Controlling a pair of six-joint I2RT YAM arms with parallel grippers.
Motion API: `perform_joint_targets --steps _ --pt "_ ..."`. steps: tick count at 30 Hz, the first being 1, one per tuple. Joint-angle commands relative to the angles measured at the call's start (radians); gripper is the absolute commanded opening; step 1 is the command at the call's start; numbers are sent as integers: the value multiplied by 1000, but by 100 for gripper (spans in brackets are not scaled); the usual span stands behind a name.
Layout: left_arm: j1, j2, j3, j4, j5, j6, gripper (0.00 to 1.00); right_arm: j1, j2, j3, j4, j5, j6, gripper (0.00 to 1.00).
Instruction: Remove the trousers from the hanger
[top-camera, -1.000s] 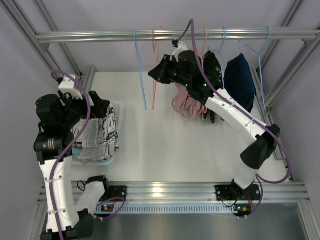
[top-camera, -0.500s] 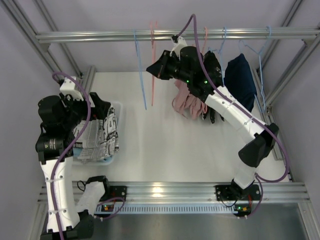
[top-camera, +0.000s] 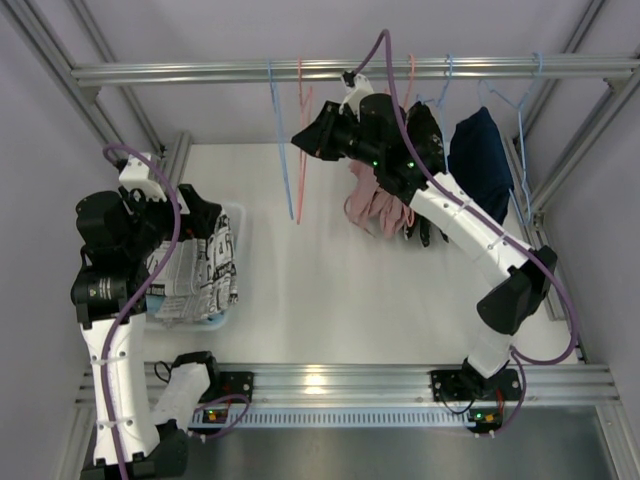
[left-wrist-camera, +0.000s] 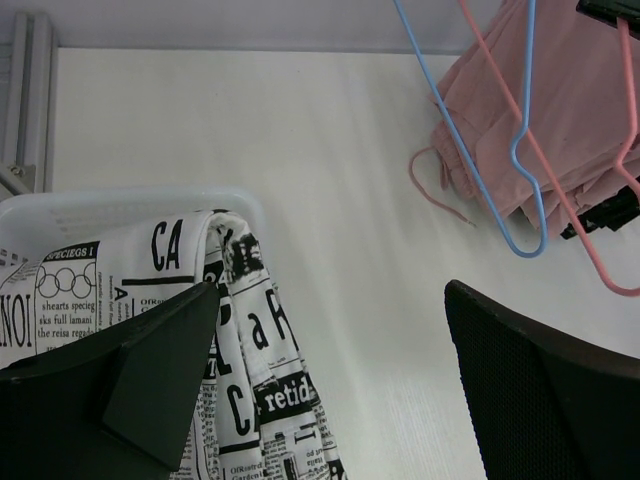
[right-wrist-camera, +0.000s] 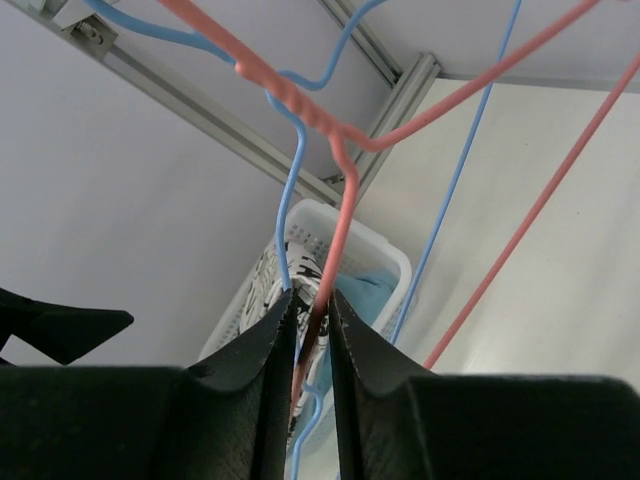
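- The right gripper (right-wrist-camera: 312, 300) is up at the far rail (top-camera: 200, 72). The wire of the pink hanger (right-wrist-camera: 345, 200) runs down between its fingers.
- The jaws stand only a narrow gap apart around that wire. Whether they pinch it or have let go, I cannot tell.
- The pink hanger is bare, and so is the blue hanger (right-wrist-camera: 451, 190) just to its left. One blue wire passes close by the fingertips.
- The pink trousers (top-camera: 372, 210) hang from another pink hanger on the rail. They are to the right of the right gripper and nearer, beneath the right arm and apart from its jaws. The left wrist view shows a drawstring trailing out to their left.
- The left gripper (left-wrist-camera: 330, 300) hangs wide open over the near-left part of the table and grasps nothing.
- The newsprint trousers (left-wrist-camera: 250, 340) lie right below its left finger. I cannot tell whether they touch it.
- The white basket (top-camera: 236, 215) sits at the left of the table. The newsprint trousers fill most of it and drape over its right rim.
- The light blue trousers (right-wrist-camera: 368, 292) are also in the basket — only a patch shows beside the newsprint cloth.
- A dark blue garment (top-camera: 480, 155) hangs from the rail at the far right.
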Motion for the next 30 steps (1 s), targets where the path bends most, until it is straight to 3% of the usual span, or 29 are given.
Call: perform_joint_targets --steps 1,3,6,7,9,10,11,19,26,30 --pt "5 -12 18 35 -7 -7 99 -39 29 -21 31 29 38 19" --pt "5 -12 20 35 -8 -5 99 -39 28 -28 31 27 40 22" --pt "3 -20 18 40 -4 -1 99 -38 13 -51 40 23 43 48" --pt "5 -27 11 46 -1 -1 99 -38 -6 -59 42 17 44 61" --pt "5 -49 -2 81 21 -2 99 -38 -32 -99 48 15 50 72" --pt "5 -55 -8 89 30 -2 99 -39 -64 -113 52 14 49 84" --pt "5 -58 -8 95 56 -4 99 -39 -82 -130 55 12 49 87" --pt "5 -58 -2 135 131 -4 99 -39 -337 -309 120 -5 -22 92" --pt "5 -86 -48 179 194 -7 99 -39 -562 -440 164 -43 -219 93" --pt "5 -81 -55 182 203 -13 99 -62 -682 -481 105 12 -247 97"
